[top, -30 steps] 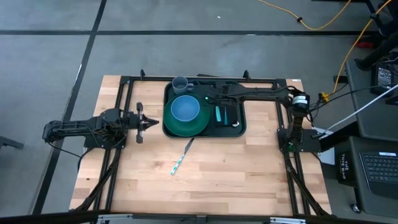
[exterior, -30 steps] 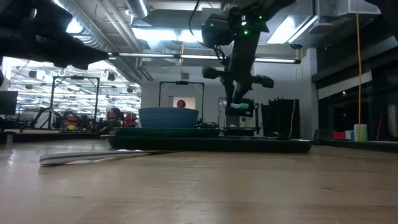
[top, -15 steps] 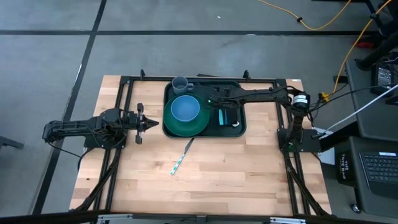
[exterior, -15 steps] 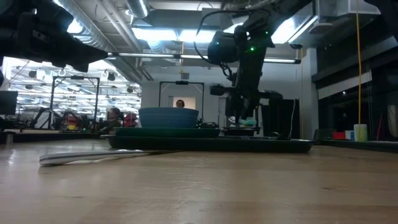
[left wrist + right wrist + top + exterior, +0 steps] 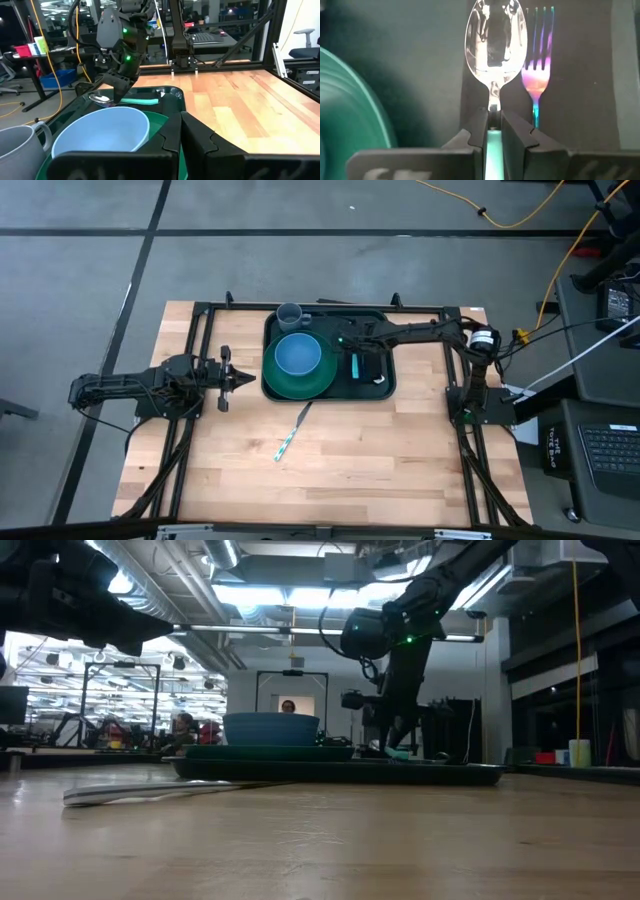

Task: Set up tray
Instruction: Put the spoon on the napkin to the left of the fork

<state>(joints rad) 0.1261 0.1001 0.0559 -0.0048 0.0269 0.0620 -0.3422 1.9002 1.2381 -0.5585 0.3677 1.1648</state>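
The dark green tray (image 5: 392,385) lies at the table's far middle. On it sit a green plate (image 5: 300,385) with a blue bowl (image 5: 297,353), a grey cup (image 5: 290,314) and a black napkin (image 5: 372,368). A fork (image 5: 538,75) lies on the napkin. My right gripper (image 5: 493,115) is low over the napkin, shut on a spoon (image 5: 495,40) with a teal handle (image 5: 353,366), close beside the fork. My left gripper (image 5: 245,380) is shut, level, and just left of the tray, touching nothing. My right gripper pinches the spoon's neck (image 5: 493,102) between its two fingers, where the metal meets the teal handle. The fingers slant down from the table's right side. The spoon's bowl points toward the far edge and its handle toward the near edge. Whether the spoon rests on the napkin, I cannot tell.
A knife (image 5: 293,430) with a teal handle lies on the bare wood in front of the tray. A dark frame (image 5: 330,307) runs along the table's far side and down both sides.
My right gripper has come down toward the napkin with the spoon, from well above the tray to just over it, and has stayed shut on it. The spoon has kept its direction.
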